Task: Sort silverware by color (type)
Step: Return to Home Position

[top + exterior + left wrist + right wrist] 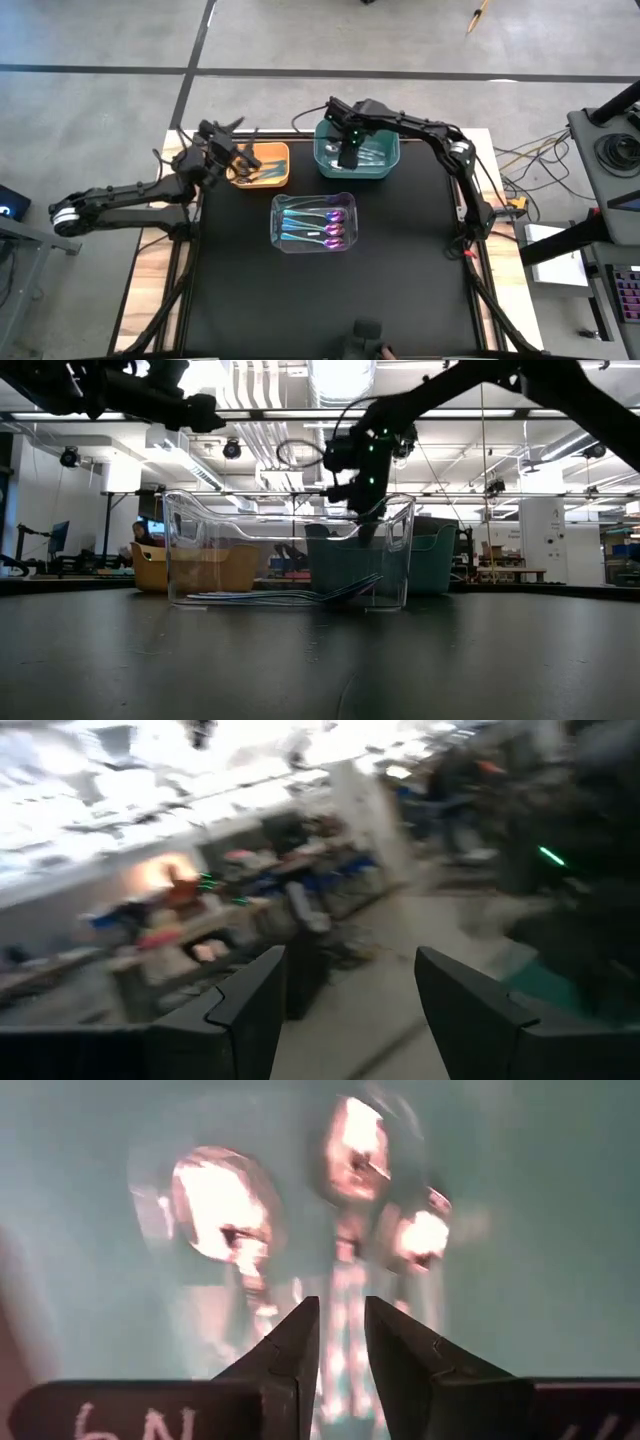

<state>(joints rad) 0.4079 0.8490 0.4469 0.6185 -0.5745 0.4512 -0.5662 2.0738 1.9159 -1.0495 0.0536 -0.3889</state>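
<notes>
Three bins hold the spoons. The teal bin (392, 168) has shiny silver spoons (215, 1205) lying on its floor. The clear bin (281, 240) holds iridescent purple spoons (320, 228), and the orange bin (280, 175) holds dark ones (262, 170). My right gripper (342, 1315) reaches down inside the teal bin (435, 560), its fingers nearly together over the silver spoons. My left gripper (350, 980) is open and holds nothing; it hangs raised by the orange bin's left end (228, 150). My right gripper comes from above, pointing down into the teal bin. A thin light handle (345, 1345) is seen through the narrow gap between its fingers, leading from the middle spoon's bowl (355, 1145). It lies below the fingertips, not held; whether the spoon rests on the others I cannot tell.
The black mat (400, 270) lies bare around and in front of the clear bin (290, 550). The three bins stand close together at the table's far half. Cables and equipment sit past the table's right edge (510, 205).
</notes>
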